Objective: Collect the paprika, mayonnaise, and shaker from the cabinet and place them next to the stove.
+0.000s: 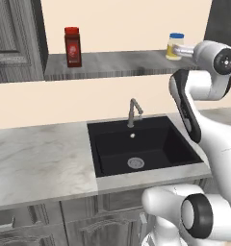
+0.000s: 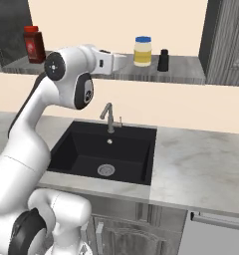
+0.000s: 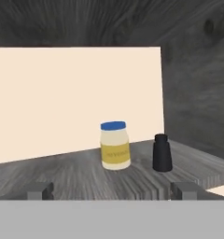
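The cabinet (image 3: 193,70) is a doorless dark wood-grain unit with a grey streaked shelf board (image 1: 112,65). On the board's left end stands the paprika (image 1: 72,46), a slim red bottle, also seen at the far left as the paprika (image 2: 34,44). The mayonnaise (image 3: 115,151), pale yellow with a blue lid, stands just left of the small black shaker (image 3: 162,153). My gripper (image 3: 112,191) is open at shelf height, short of the jar and pointing at it, with nothing between its fingertips (image 3: 39,190). The arm's white hand (image 2: 114,62) sits left of the mayonnaise (image 2: 143,51).
Below the shelf a black sink (image 1: 136,144) with a grey faucet (image 1: 133,111) is set in a marble counter (image 1: 35,158). Panelled door units flank the shelf on the left (image 1: 11,38) and the right (image 2: 231,40).
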Motion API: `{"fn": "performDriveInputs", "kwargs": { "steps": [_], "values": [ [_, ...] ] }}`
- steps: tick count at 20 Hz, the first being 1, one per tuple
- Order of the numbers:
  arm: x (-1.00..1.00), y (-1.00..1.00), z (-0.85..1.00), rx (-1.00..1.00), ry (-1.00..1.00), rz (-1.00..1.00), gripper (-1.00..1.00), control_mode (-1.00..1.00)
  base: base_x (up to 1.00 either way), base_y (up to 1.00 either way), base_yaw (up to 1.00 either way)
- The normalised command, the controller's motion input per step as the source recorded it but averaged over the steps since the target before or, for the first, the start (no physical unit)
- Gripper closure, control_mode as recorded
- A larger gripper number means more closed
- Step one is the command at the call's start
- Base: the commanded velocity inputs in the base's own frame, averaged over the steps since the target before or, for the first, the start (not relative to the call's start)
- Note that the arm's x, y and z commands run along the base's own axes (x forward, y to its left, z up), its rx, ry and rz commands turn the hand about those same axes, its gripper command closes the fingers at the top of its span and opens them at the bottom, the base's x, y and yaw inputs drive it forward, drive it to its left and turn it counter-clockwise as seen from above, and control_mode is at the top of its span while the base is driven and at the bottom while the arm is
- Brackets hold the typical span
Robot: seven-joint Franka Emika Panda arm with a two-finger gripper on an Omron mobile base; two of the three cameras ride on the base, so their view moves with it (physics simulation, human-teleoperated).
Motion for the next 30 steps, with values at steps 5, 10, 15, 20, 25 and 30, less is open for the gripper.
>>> {"fn": "performDriveInputs", "kwargs": {
  "steps": [5, 10, 15, 20, 25, 30],
  "values": [
    [0.44, 0.02, 0.08, 0.0, 0.04, 0.0, -1.0, -1.0, 0.0, 0.0, 0.0],
    [0.45, 0.05, 0.12, 0.0, 0.03, 0.0, -1.0, -1.0, 0.0, 0.0, 0.0],
    [0.47, -0.01, 0.12, 0.0, 0.05, 0.0, -1.0, -1.0, 0.0, 0.0, 0.0],
    [0.45, -0.11, 0.04, 0.0, 0.04, 0.0, -1.0, -1.0, 0.0, 0.0, 0.0],
    [0.39, -0.17, 0.0, 0.0, 0.01, 0.0, -1.0, -1.0, 0.0, 0.0, 0.0],
    [0.21, -0.41, -0.02, 0.0, 0.0, -0.01, -1.0, -1.0, 0.0, 0.0, 0.0]
  ]
}}
